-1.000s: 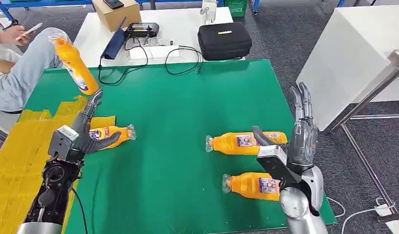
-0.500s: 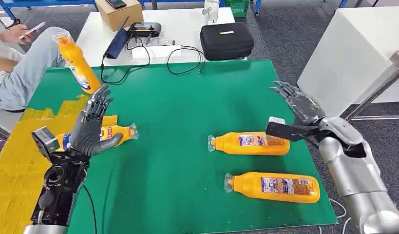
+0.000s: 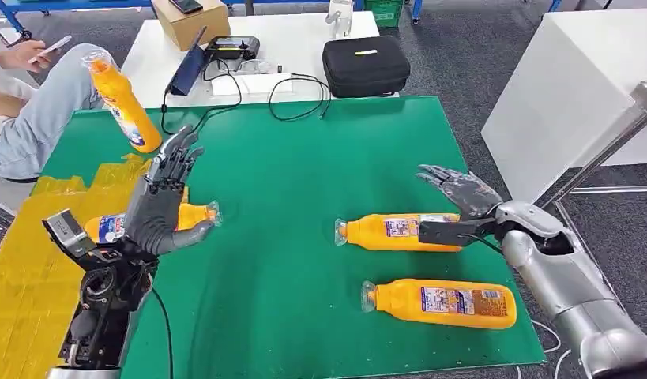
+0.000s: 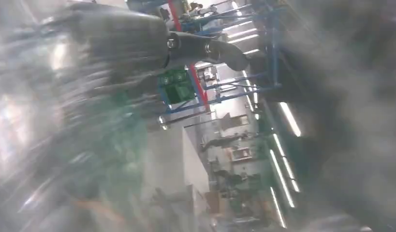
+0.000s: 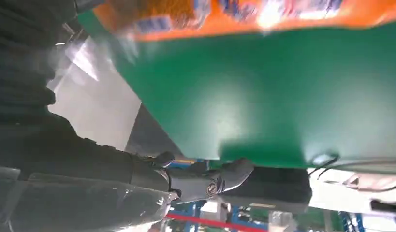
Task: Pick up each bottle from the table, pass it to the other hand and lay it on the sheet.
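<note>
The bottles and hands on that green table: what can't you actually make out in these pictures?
- Left bottle, head view: its middle is hidden behind the left hand, so contact cannot be judged.
- Far right bottle, head view: its base end is covered by the right hand; touching or not is unclear.
- Left wrist view: motion blur smears the sides.
- Right wrist view: the bottle is blurred and cut off by the edge; its label is unreadable.
</note>
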`<state>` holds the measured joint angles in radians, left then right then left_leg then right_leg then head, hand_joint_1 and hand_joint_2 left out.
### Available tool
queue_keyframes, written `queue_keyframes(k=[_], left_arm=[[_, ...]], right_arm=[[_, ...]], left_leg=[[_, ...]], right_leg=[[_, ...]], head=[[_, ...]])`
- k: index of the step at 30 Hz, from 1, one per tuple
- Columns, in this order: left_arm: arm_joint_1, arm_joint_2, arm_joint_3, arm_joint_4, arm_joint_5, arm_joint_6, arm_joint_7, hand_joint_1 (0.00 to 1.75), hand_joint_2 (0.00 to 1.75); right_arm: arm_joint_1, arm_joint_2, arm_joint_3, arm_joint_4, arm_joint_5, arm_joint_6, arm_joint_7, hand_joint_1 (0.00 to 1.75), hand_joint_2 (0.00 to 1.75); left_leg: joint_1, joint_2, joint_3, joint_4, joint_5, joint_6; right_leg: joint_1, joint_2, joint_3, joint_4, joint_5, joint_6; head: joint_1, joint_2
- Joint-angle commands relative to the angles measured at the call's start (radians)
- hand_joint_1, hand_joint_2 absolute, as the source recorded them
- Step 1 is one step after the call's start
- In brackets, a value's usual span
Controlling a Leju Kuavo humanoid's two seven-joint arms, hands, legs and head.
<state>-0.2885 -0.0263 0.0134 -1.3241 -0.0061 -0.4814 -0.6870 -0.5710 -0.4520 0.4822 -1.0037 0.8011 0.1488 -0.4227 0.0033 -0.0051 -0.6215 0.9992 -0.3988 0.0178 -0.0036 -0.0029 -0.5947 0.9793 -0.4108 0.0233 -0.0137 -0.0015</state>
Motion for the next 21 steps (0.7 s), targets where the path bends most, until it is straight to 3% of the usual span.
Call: queue_keyframes(k=[1,4,7,11,18,21], left_arm=[[-0.01,-0.007,-0.021,0.032,0.01,0.003,0.002,0.0,1.75],[-0.011,-0.003,-0.02,0.053,0.018,0.005,0.002,0.0,1.75],[-0.006,0.001,-0.015,0.06,0.025,0.002,0.0,0.0,1.75],[-0.01,-0.002,-0.015,0.07,0.025,0.0,0.0,0.0,1.75],[-0.009,-0.008,-0.018,0.085,0.02,0.013,0.0,0.0,1.75],[-0.005,-0.008,-0.018,0.08,0.02,0.012,0.0,0.0,1.75]], right_arm=[[-0.025,-0.015,0.125,0.043,-0.064,0.011,-0.029,0.0,1.75],[0.048,-0.075,0.146,-0.076,-0.144,0.053,-0.082,0.0,1.75],[0.082,-0.107,0.174,-0.137,-0.145,0.058,-0.052,0.0,1.75],[0.061,-0.084,0.188,-0.072,-0.142,0.05,-0.032,0.0,1.75],[-0.028,-0.018,0.233,0.172,-0.047,-0.009,0.116,0.0,1.75],[-0.036,0.005,0.236,0.212,-0.036,-0.028,0.117,0.0,1.75]], left_leg=[[0.0,0.001,0.004,0.0,-0.002,0.0],[0.0,-0.001,0.003,0.0,-0.001,0.0],[0.0,-0.003,0.004,0.0,-0.002,0.0],[-0.001,-0.001,0.002,0.0,-0.001,0.0],[0.0,0.002,0.004,0.0,-0.002,-0.001],[0.0,0.004,0.005,-0.001,-0.003,-0.001]], right_leg=[[0.0,0.001,0.004,-0.001,-0.001,0.0],[0.0,-0.001,0.004,-0.001,-0.001,0.0],[0.0,-0.003,0.006,-0.001,-0.002,0.0],[-0.001,0.0,0.003,-0.001,-0.001,0.0],[0.0,0.001,0.004,-0.002,-0.001,0.0],[0.0,0.003,0.005,-0.003,0.0,0.0]], head=[[0.0,0.0],[0.0,0.0],[0.0,0.0],[0.0,0.0],[0.0,0.0],[0.0,0.0]])
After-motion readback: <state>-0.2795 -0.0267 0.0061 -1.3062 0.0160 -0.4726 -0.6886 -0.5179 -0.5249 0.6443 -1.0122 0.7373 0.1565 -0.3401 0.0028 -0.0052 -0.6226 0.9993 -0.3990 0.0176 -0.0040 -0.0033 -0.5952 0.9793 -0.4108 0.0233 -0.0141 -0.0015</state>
